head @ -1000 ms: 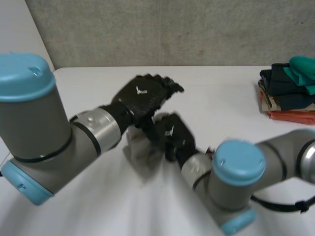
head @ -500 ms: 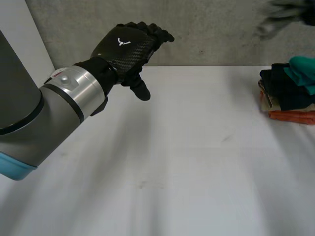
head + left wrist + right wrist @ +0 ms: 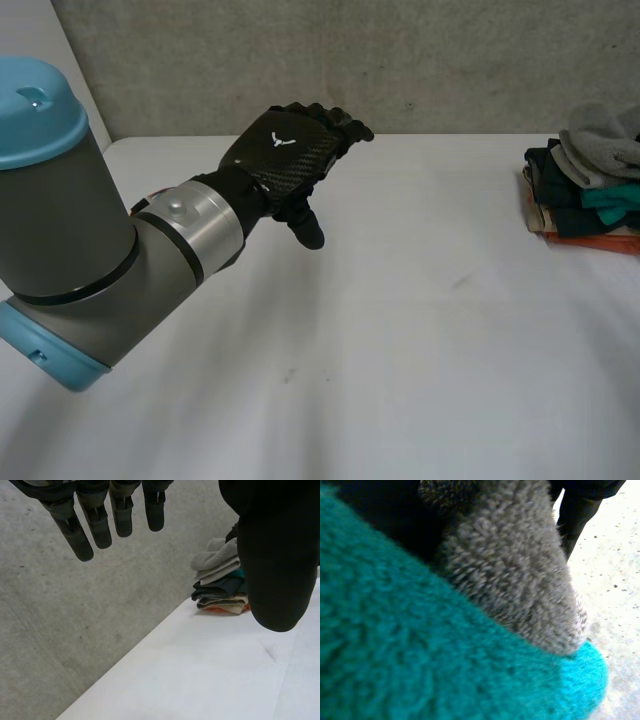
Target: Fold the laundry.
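Key relation: the stack of folded laundry (image 3: 570, 190) sits at approx. 3 o'clock from the left robot hand (image 3: 285, 160) in head view. It is well apart from that hand, at the tabletop (image 3: 400, 350) edge on the robot's right side. So the right arm is much the nearer. In right wrist view the grey fleece cloth (image 3: 520, 570) lies close under the right robot hand (image 3: 572, 515), resting on a teal cloth (image 3: 420, 655).

The grey fleece cloth is top of the stack, long axis roughly 9-to-3 in head view. The teal cloth pokes out beneath it, w/ an orange layer (image 3: 600, 240) at the bottom.

Left robot hand: hovers above the tabletop, fingers (image 3: 95, 525) straight & apart, thumb (image 3: 275, 555) off to one side. Nothing held, nothing touched. In its wrist view the stack lies beyond the thumb, well apart.

Right robot hand: can't tell if it grips the grey fleece cloth or is free of it, as the cloth hides most of it.

Judgement: the grey piece looks delivered to the stack. Next move is prob. the right robot hand's: let go if holding, then lift straight up w/o dragging the fleece. Risk: fuzzy cloth snags & pulls the top layer off, or shifts the stack nearer the edge. The left robot hand is too far off to steady anything.
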{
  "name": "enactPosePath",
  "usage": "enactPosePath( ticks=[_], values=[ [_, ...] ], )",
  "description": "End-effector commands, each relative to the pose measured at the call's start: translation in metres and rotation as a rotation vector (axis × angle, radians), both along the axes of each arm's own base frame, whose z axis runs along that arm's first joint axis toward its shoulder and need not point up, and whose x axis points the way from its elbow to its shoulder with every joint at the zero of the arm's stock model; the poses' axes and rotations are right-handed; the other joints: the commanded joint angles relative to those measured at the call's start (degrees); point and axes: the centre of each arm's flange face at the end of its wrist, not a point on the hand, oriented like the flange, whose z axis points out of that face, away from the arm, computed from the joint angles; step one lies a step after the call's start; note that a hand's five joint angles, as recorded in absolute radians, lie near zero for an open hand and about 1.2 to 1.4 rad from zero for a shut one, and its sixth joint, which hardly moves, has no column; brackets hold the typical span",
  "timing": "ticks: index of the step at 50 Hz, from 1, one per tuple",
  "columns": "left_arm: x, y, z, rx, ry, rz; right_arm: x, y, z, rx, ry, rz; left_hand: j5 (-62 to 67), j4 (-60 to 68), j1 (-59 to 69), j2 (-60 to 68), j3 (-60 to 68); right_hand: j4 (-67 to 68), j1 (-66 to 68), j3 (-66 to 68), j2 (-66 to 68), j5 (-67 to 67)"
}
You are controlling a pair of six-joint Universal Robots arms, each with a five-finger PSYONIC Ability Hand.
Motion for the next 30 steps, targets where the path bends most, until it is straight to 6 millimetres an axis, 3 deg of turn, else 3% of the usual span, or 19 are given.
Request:
enactPosePath(
  ticks=[1,10,18,25,27,30],
  values=[
    [-0.002,0.006,0.001,0.001,0.0,-0.014,-0.004,0.001,0.03,-0.04,-0.012,-0.061,1.2,1.0,1.5,0.8,0.5,-44.5,-42.2,-43.5,-43.2,-43.9],
    [-0.007,0.019,0.008,-0.016,0.013,-0.048,-0.018,0.019,0.069,0.06,-0.064,-0.186,1.2,1.0,1.5,0.8,0.5,-48.0,-45.7,-47.0,-46.7,-47.4],
    [-0.005,0.028,0.023,-0.044,0.039,-0.06,-0.032,0.055,0.105,0.178,0.027,-0.296,1.0,0.9,1.4,0.6,0.3,-48.0,-45.7,-47.0,-46.7,-47.4],
    [-0.002,0.033,0.035,-0.065,0.063,-0.063,-0.062,0.085,0.157,0.161,0.155,-0.54,0.9,0.7,1.2,0.4,0.2,-48.0,-45.7,-47.0,-46.7,-47.4],
    [0.0,0.036,0.042,-0.081,0.077,-0.065,-0.062,0.095,0.184,0.095,0.179,-0.622,0.9,0.7,1.2,0.4,0.2,-48.0,-45.7,-47.0,-46.7,-47.4],
    [0.003,0.039,0.051,-0.099,0.093,-0.06,-0.059,0.108,0.208,0.043,0.175,-0.687,0.5,0.4,0.9,0.1,-0.2,-48.0,-45.7,-47.0,-46.7,-47.4]
  ],
)
